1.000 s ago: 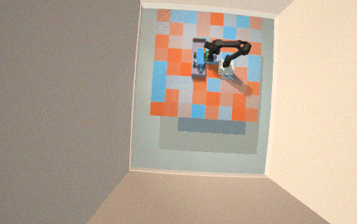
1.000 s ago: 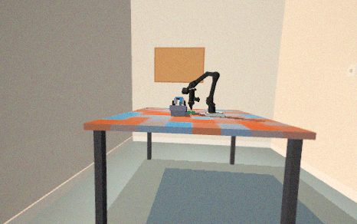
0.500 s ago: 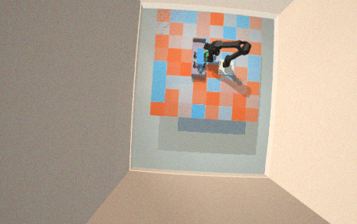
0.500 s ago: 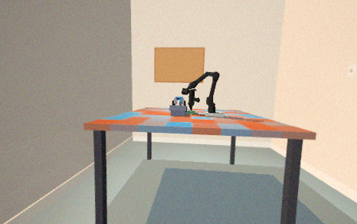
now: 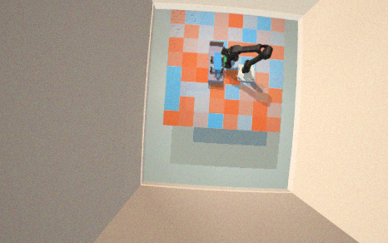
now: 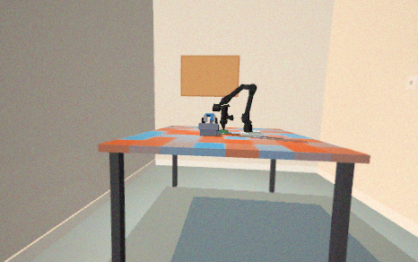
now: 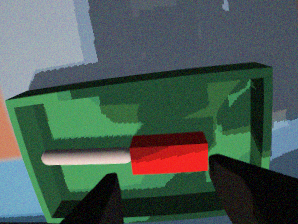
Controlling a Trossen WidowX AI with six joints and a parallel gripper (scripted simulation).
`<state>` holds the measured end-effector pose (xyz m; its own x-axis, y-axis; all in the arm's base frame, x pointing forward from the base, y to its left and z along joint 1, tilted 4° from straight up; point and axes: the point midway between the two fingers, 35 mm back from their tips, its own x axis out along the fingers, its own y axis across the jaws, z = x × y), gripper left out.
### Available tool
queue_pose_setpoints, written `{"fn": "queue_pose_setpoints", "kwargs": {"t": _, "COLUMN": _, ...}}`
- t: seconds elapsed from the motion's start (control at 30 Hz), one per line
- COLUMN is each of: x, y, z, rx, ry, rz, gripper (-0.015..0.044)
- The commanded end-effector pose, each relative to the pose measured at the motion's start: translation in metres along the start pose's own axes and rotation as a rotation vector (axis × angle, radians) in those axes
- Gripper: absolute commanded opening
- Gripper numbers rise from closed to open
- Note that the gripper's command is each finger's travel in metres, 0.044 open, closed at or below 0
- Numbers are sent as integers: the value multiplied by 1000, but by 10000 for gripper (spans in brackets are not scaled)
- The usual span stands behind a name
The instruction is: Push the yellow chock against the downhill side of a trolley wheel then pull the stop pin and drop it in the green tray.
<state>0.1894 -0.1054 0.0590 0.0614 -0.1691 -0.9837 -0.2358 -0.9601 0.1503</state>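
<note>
The red-headed stop pin (image 7: 169, 157) lies flat in the green tray (image 7: 262, 110) (image 5: 225, 59) (image 6: 223, 132), its pale shaft toward the left wall in the wrist view. My gripper (image 7: 164, 173) (image 6: 223, 128) is open over the tray. Its fingertips stand apart at either side of the red head, with a gap on the left, and do not grip it. The blue trolley (image 5: 217, 61) (image 6: 209, 115) stands on the grey ramp (image 5: 216, 81) (image 6: 209, 127) beside the tray. The yellow chock and its contact with a wheel cannot be made out at this size.
The arm's pale base plate (image 5: 246, 74) stands on the patchwork table (image 5: 231, 106) (image 6: 242, 145), to the right of the ramp. The ramp's side is close to the tray and the gripper. The arm (image 5: 250, 48) (image 6: 248, 100) arches from its base over to the tray.
</note>
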Motion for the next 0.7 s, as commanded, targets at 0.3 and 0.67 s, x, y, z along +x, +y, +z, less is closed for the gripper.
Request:
{"fn": "queue_pose_setpoints", "kwargs": {"t": 0.3, "x": 1, "y": -1, "z": 0, "rx": 0, "ry": 0, "rz": 0, "gripper": 340}}
{"fn": "queue_pose_setpoints", "kwargs": {"t": 0.67, "x": -26, "y": 3, "z": 1, "rx": 3, "ry": -2, "rz": 2, "gripper": 340}}
